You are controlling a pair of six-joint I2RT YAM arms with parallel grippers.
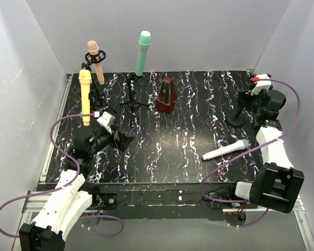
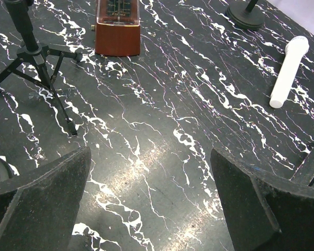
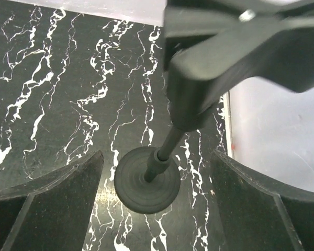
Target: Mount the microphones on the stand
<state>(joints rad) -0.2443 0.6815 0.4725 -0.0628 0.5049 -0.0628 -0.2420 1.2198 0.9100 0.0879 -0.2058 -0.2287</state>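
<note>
Three of the four matte handheld microphones stand upright at the far left of the black, white-veined desk (image 1: 188, 136). The peach-pink microphone (image 1: 93, 52) sits in a ringed cradle and the pale yellow microphone (image 1: 85, 97) nearer the arms, its holder hard to make out. The teal-green microphone (image 1: 143, 52) sits on a black tripod stand (image 1: 133, 99). Each has its head up, as a mounted microphone should sit. The white microphone (image 1: 226, 150) lies flat on the desk near the right arm, well apart from any holder, so it looks to be the one not yet attached. The black round-based stand (image 3: 146, 185) at the far right carries an empty clip (image 3: 240, 47), likely meant for it. The right tool (image 3: 157, 162) hangs over that stand, released, its fingers wide on either side of the pole without touching it, perhaps to line up with the clip. The left tool (image 2: 149, 172) is likewise released and empty, high over bare desk, clear of the brown pyramid-shaped metronome (image 1: 166, 95).
</note>
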